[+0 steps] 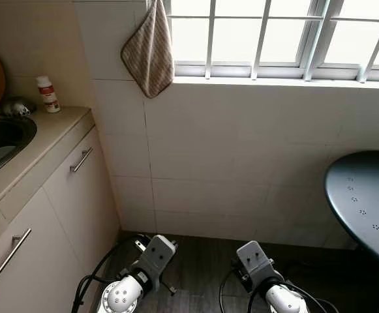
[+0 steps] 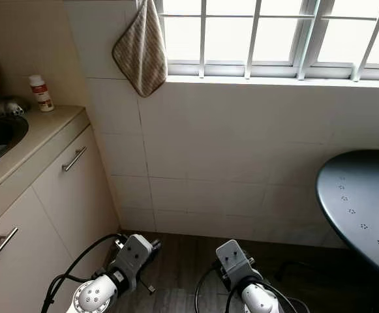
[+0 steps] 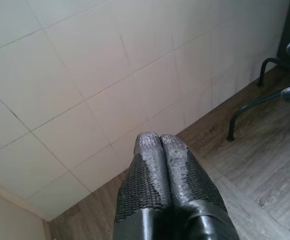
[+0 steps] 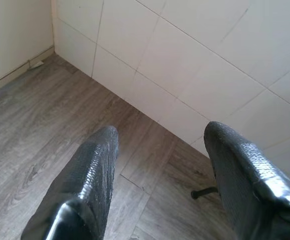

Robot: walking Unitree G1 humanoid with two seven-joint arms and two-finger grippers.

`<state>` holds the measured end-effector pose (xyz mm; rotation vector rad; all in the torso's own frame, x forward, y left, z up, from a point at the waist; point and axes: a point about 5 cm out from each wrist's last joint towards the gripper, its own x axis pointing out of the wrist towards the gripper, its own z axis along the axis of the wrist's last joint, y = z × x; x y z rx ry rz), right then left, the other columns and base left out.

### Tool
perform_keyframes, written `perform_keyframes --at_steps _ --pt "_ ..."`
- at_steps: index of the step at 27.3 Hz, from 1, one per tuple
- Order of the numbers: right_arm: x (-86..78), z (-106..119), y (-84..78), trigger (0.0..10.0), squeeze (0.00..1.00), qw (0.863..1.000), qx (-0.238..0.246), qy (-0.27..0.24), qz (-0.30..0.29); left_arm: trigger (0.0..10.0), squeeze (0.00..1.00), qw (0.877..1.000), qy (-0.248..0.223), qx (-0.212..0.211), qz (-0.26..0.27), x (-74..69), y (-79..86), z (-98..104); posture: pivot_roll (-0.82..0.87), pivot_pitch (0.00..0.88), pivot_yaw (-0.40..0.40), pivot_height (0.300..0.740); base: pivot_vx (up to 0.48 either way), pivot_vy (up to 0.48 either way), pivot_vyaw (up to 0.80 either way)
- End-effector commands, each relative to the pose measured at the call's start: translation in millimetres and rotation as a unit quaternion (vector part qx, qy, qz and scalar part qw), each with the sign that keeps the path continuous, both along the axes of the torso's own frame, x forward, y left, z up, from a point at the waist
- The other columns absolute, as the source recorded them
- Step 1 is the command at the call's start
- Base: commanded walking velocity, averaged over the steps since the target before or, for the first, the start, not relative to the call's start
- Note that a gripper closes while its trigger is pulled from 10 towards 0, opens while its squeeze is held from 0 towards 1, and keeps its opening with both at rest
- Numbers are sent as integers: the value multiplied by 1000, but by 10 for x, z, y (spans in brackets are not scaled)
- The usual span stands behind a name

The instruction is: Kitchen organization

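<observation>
Both arms hang low over the wood floor, near the foot of the tiled wall. My left gripper is shut, its two black fingers pressed together with nothing between them. My right gripper is open, its fingers spread wide over bare floorboards. On the beige counter at the left stand a small white bottle with a red label and a crumpled silver object beside a steel sink. A striped brown cloth hangs on the wall by the window.
Cabinet doors with bar handles run under the counter on the left. A round dark table juts in at the right, its black legs on the floor. A barred window tops the tiled wall ahead. Open floor lies between cabinets and table.
</observation>
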<state>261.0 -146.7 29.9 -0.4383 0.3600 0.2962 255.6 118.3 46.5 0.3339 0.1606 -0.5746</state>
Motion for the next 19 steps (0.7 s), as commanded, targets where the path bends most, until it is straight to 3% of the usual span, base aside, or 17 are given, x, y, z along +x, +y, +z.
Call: perform_keyframes --at_steps 1,15,19 --pt "3 19 -14 10000 0 1000 5 -3 -3 10000 0 1000 3 2 0 -8 23 -18 5 0 3 740 0 0 0" --pt "-7 32 -2 10000 0 1000 15 -9 -2 10000 0 1000 11 9 2 -13 45 -36 5 0 8 740 0 0 0" --pt "-77 -19 3 10000 0 999 -21 22 13 10000 0 999 14 50 -3 -47 64 -51 3 0 9 740 0 0 0"
